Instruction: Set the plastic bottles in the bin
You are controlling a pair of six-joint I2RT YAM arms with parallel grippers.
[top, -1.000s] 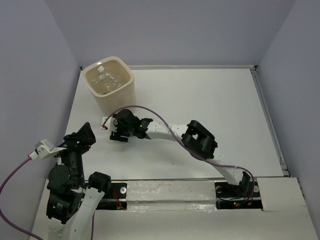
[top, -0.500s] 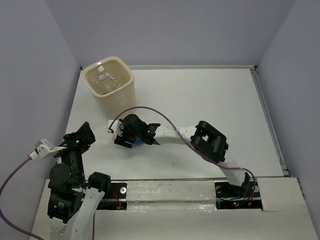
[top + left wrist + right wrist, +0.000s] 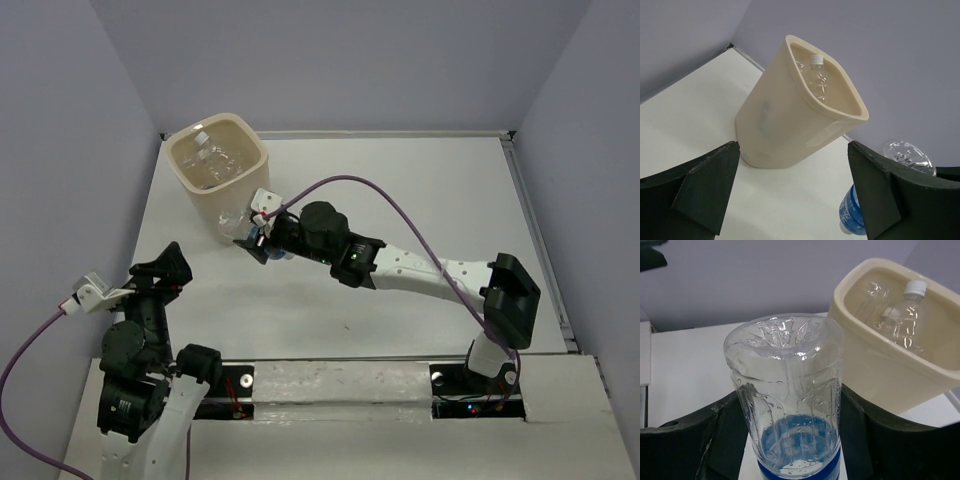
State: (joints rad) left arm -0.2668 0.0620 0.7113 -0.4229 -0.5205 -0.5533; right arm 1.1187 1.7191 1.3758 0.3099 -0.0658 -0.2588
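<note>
My right gripper is shut on a clear plastic bottle with a blue label band. It holds the bottle off the table, base outward, right beside the near wall of the cream bin. In the right wrist view the bottle sits between my fingers, and the bin stands just beyond with several capped bottles inside. My left gripper is open and empty at the near left. Its view shows the bin, the bottles inside and the held bottle at the lower right.
The bin stands in the far left corner of the white table, close to the grey walls. A purple cable arcs over my right arm. A raised rim runs along the table's right edge.
My right arm has stretched out to the far left, carrying the bottle up from the table to the bin's near wall. My left arm has stayed put.
</note>
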